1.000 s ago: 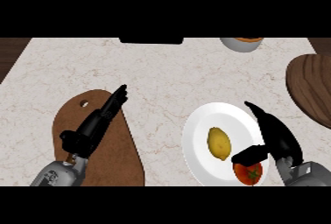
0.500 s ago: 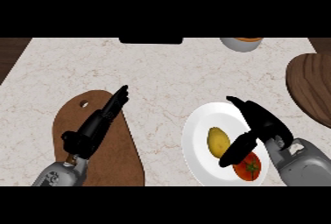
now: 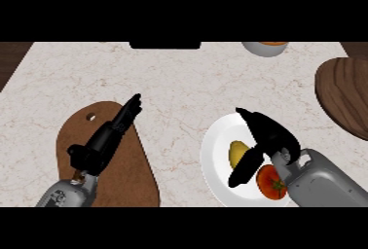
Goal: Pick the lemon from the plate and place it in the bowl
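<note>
Bench: pale marble-look bench (image 3: 187, 82), with a dark wooden bowl (image 3: 346, 97) hanging off its right edge and a brown cutting board (image 3: 115, 160) toward the front-left corner.
Lemon: sits on the white plate (image 3: 215, 160) near the front edge, right of centre; the lemon (image 3: 238, 151) is just beside a tomato (image 3: 271, 182) and partly covered by the right hand.
Right hand: right hand (image 3: 269, 138) hangs over the plate, fingers spread wide and arched, thumb reaching down across the lemon's near side. Nothing gripped yet, as far as I can tell.
Left hand: left hand (image 3: 108, 141) lies flat over the cutting board, fingers straight, just parked.
Step tip: I'd settle the fingers on the far side of the lemon before curling in, so thumb and fingers close on opposite sides.
Watch out: tomato is really close, so keep the thumb off it or it probably rolls.
</note>
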